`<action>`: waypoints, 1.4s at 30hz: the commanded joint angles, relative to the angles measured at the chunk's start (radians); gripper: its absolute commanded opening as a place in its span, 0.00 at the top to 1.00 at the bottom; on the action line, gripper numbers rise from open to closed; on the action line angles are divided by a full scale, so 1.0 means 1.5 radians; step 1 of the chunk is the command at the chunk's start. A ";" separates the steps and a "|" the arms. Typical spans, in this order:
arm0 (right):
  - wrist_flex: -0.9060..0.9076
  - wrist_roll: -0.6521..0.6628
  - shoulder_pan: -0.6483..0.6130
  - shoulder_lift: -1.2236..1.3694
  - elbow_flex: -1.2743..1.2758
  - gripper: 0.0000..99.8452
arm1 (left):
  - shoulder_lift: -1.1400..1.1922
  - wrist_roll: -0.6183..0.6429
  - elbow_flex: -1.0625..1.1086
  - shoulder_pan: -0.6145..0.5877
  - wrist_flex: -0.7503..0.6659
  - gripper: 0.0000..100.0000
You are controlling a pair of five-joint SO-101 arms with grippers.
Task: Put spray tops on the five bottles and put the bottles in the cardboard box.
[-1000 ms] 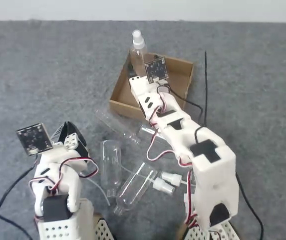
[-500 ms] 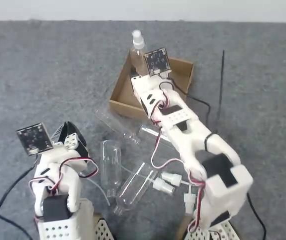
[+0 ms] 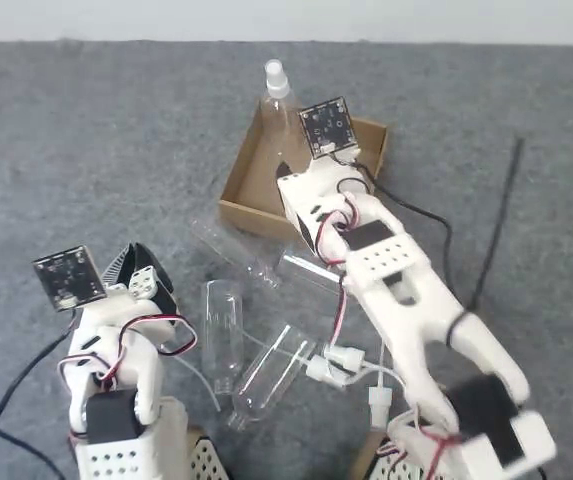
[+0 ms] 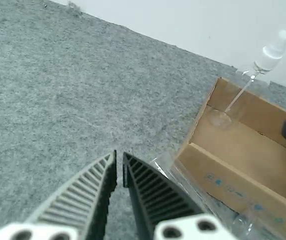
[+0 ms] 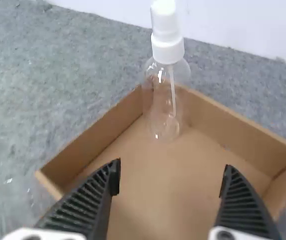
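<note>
Spreading grey carpet (image 3: 86, 130), cardboard box (image 3: 247, 216), white wall (image 3: 416, 20)

The cardboard box (image 3: 241, 165) offers open floor across its middle and toward 3 o'clock. The right gripper (image 5: 171, 175) hangs over that floor with its jaws spread wide and nothing between them. One obstacle stands inside, a capped bottle (image 3: 277, 98), upright in the 11 o'clock corner. The right arm (image 3: 396, 280) crosses the box's near wall at 5 o'clock. From 6 to 7 o'clock of the box, loose bottles (image 3: 222, 330) and spray tops (image 3: 334, 362) crowd the ground between the arms. A black cable (image 3: 496, 225) runs at 3 o'clock. Broad carpet (image 3: 96, 150) spreads at 9 o'clock, ahead of the left gripper (image 4: 119, 157), whose jaws sit nearly together.
</note>
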 commanded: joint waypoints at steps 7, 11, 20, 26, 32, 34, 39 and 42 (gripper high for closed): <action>0.309 -0.002 -0.002 -0.233 0.010 0.75 | -0.012 -0.005 -0.007 -0.004 -0.003 0.99; 0.403 0.028 -0.006 -0.287 0.010 0.75 | -0.012 -0.005 -0.007 -0.004 -0.003 0.99; 0.548 0.130 -0.007 -0.379 0.010 0.75 | -0.012 -0.005 -0.011 -0.105 -0.036 0.99; 0.621 0.194 -0.017 -0.417 0.010 0.75 | -0.012 -0.006 -0.012 -0.154 -0.045 0.98; 0.708 0.269 -0.102 -0.444 0.010 0.75 | -0.012 -0.031 -0.013 -0.160 -0.045 0.98; 0.727 0.286 -0.131 -0.455 0.010 0.75 | -0.012 -0.084 -0.011 -0.160 -0.045 0.98; 0.766 0.322 -0.204 -0.462 0.010 0.75 | -0.012 -0.142 -0.011 -0.174 -0.045 0.98; 0.783 0.346 -0.248 -0.457 0.011 0.75 | -0.012 -0.115 -0.015 -0.213 -0.045 0.98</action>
